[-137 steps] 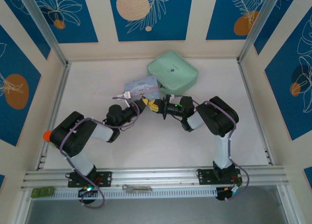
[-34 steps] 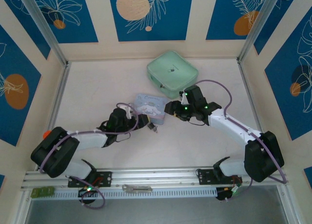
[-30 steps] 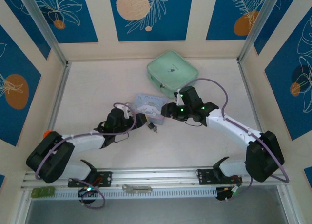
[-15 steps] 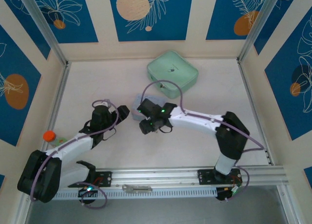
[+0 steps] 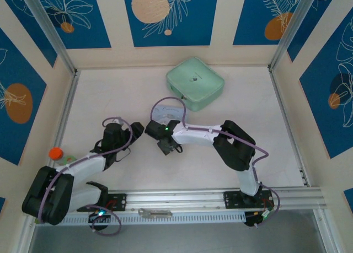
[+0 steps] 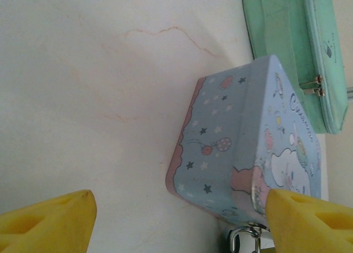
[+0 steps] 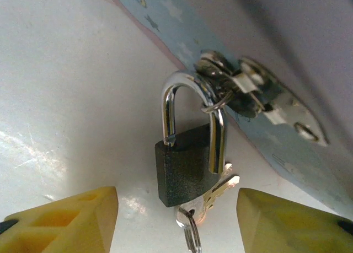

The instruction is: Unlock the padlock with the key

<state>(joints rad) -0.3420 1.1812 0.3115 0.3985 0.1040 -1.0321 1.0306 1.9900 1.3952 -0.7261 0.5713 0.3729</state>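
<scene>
A small dark padlock (image 7: 185, 167) lies flat on the white worktop (image 7: 71, 98), its body matte and blackish, its chrome shackle (image 7: 167, 112) hooked through the clasp (image 7: 231, 85) on the tin (image 7: 160, 13). A thin silvery key (image 7: 219, 190) pokes out from under the body's lower end, with a wire ring (image 7: 190, 231) beside it. Whether the shackle has popped is hard to tell.

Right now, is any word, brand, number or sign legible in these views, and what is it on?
Tin box: a cursive word on the lid that starts with "C", seen sideways in the left wrist view; the other letters are too blurred to read.
Green case: a small dark mark, too small to read.
Padlock: no lettering on the face the right wrist view shows.
</scene>
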